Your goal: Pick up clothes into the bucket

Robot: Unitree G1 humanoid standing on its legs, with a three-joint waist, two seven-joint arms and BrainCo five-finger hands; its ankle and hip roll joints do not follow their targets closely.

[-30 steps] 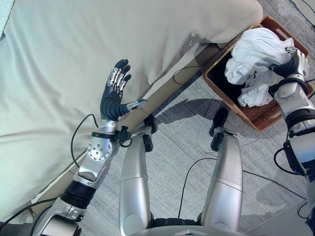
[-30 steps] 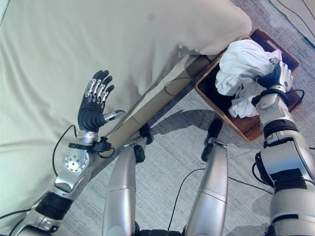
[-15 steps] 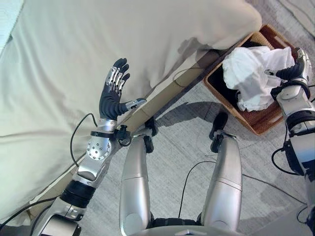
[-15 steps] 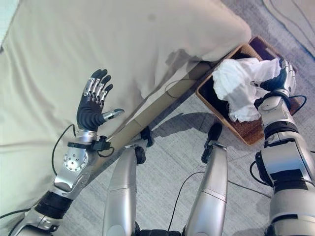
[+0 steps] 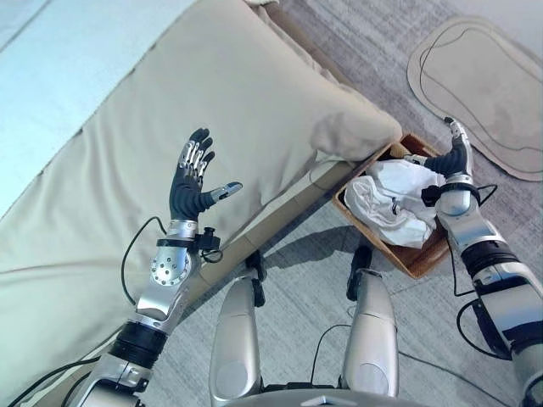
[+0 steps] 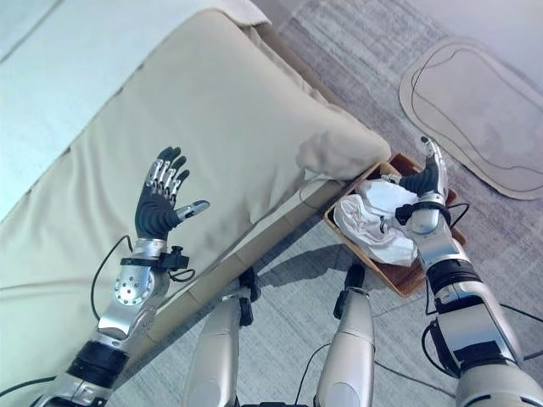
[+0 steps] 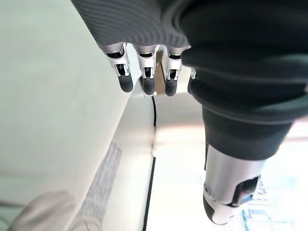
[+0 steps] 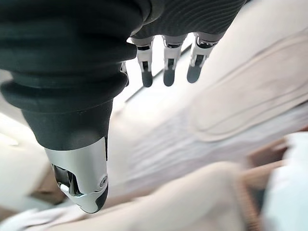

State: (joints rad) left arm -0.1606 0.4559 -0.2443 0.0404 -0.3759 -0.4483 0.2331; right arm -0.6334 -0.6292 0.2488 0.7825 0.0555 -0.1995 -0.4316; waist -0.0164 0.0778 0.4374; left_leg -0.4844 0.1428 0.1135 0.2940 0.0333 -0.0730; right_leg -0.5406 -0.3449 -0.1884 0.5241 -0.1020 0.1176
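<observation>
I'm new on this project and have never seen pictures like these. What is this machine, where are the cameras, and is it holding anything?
This is a two-legged humanoid robot with two silver arms. Two pictures come from a stereo camera on its head, looking down; the other two come from cameras on its wrists, looking along each hand. The left hand is raised over a beige bed cover, fingers straight, holding nothing. The right hand is above a brown wicker basket that stands on the grey carpet by the bed. Its fingers are straight too, holding nothing. White clothes lie inside the basket. A beige mat lies further off.
</observation>
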